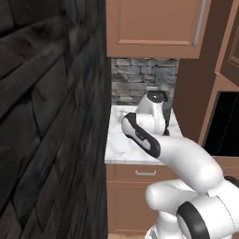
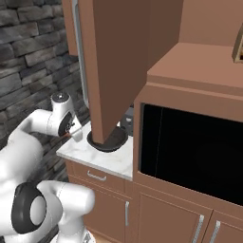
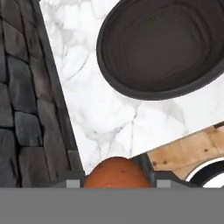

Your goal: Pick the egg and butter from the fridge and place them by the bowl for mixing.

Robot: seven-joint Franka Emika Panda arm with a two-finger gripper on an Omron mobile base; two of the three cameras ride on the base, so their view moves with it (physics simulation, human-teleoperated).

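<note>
In the hand view the orange-red egg (image 3: 116, 173) sits between the fingertips of my gripper (image 3: 117, 179), which is shut on it. It hangs over the white marble counter (image 3: 100, 113). The empty dark bowl (image 3: 162, 48) stands on the counter just beyond the egg and a little to the right. From the right base view the gripper (image 2: 77, 135) hovers over the counter's left end, close beside the bowl (image 2: 108, 141). My wrist (image 1: 156, 100) hides the fingers in the left base view. The butter and the fridge are out of view.
A dark stone wall (image 3: 26, 96) borders the counter on the hand view's left. A wooden floor shows beside the egg, past the counter's edge. An upper cabinet (image 2: 118, 71) overhangs the bowl. A black oven opening (image 2: 190, 152) stands to the right.
</note>
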